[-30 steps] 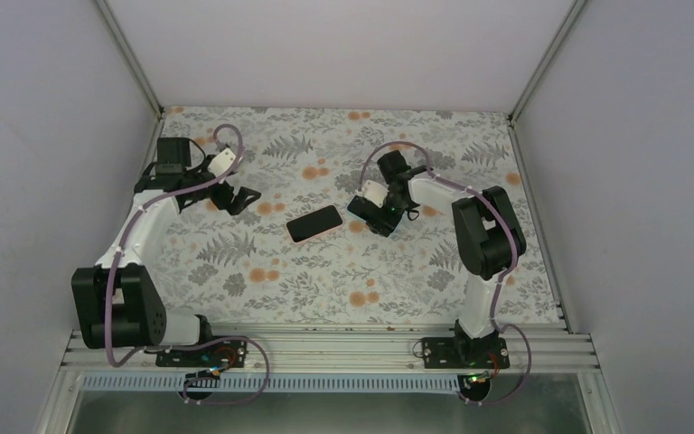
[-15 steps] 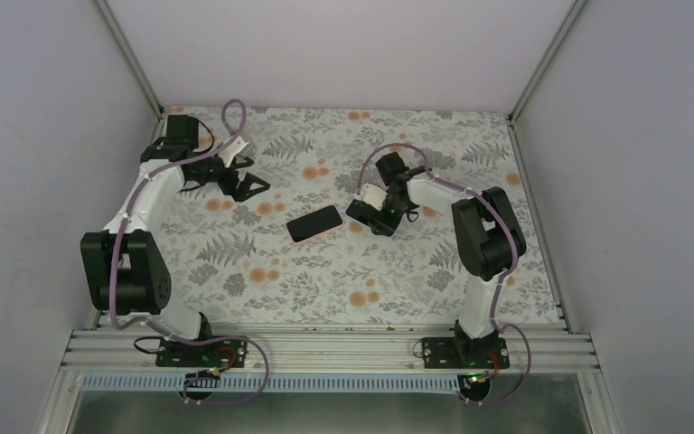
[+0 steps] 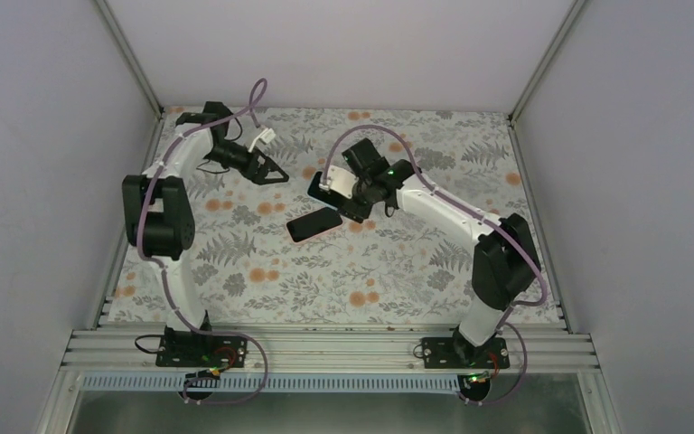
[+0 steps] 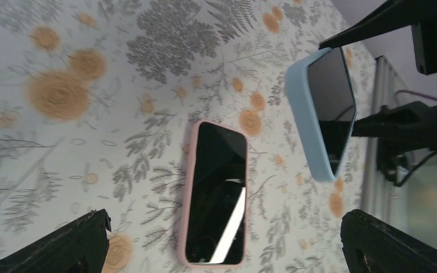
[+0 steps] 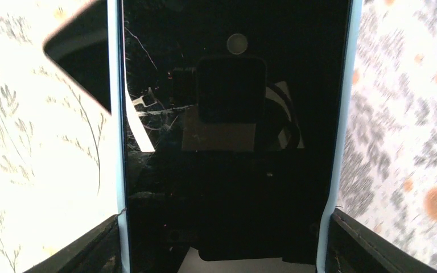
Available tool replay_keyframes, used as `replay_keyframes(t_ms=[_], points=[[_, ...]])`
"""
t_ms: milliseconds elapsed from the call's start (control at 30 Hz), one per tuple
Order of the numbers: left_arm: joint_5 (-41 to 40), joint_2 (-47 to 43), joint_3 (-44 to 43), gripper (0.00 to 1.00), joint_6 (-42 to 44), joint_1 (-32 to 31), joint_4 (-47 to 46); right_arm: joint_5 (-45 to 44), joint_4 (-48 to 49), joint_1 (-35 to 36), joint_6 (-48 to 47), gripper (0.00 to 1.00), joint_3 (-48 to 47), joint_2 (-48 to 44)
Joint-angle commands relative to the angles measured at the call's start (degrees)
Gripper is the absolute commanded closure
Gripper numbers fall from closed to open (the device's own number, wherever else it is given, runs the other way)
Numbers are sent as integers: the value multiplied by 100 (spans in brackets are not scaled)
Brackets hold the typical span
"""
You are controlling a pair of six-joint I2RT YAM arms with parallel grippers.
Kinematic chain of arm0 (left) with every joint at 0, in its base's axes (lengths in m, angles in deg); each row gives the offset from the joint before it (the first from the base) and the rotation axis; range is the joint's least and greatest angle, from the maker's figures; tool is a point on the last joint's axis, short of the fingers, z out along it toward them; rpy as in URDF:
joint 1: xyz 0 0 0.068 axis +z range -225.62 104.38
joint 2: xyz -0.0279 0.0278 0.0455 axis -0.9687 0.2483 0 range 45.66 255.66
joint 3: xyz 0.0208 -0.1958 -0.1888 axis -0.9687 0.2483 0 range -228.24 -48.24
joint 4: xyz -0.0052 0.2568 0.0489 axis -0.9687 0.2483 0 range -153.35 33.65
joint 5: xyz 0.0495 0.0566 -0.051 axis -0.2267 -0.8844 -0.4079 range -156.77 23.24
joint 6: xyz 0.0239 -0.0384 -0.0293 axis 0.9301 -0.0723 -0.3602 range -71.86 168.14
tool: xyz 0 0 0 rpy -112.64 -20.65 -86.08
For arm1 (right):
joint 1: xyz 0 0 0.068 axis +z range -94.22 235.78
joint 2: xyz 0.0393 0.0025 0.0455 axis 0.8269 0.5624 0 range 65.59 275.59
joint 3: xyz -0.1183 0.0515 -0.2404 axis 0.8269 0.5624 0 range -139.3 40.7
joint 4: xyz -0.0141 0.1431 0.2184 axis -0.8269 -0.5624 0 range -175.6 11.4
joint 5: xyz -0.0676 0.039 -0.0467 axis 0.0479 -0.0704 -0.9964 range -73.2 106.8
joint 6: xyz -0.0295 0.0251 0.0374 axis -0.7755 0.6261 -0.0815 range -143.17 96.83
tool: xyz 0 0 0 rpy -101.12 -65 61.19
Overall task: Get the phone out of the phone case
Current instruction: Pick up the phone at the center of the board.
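Left end effector (image 3: 273, 177) — jaws spread fully wide, nothing held, hovering over the far left of the floral surface (image 3: 262, 280). Pink-cased phone (image 4: 215, 224) lies flat, screen up, near mid-surface, untouched. Right end effector (image 3: 336, 193) — closed across the light-blue case (image 4: 302, 105), pinching its two long edges. The phone (image 5: 227, 142) sits in that case, held clear of the surface, just beyond the pink-cased one.
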Motion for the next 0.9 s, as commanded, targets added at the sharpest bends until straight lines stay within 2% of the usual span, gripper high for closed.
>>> replay_keyframes(t_ms=[0,233,600,700,800,867], points=[[937,516,-685,0,343,-47,1517,-316,333,245,201,38,-582,73],[1734,913,-516,0,214,-73,1583,-909,658,606,123,37,-1219,662],[1976,1001,-414,1,303,-94,1584,-981,638,995,98,37,-1810,1155],[1942,1022,-410,8,329,-113,1583,-929,604,1036,128,37,-1845,1146],[1987,1021,-355,23,365,-119,1582,-901,577,1054,136,36,-1819,1101],[1983,1002,-333,37,385,-127,1579,-937,571,1058,145,35,-1789,1091]])
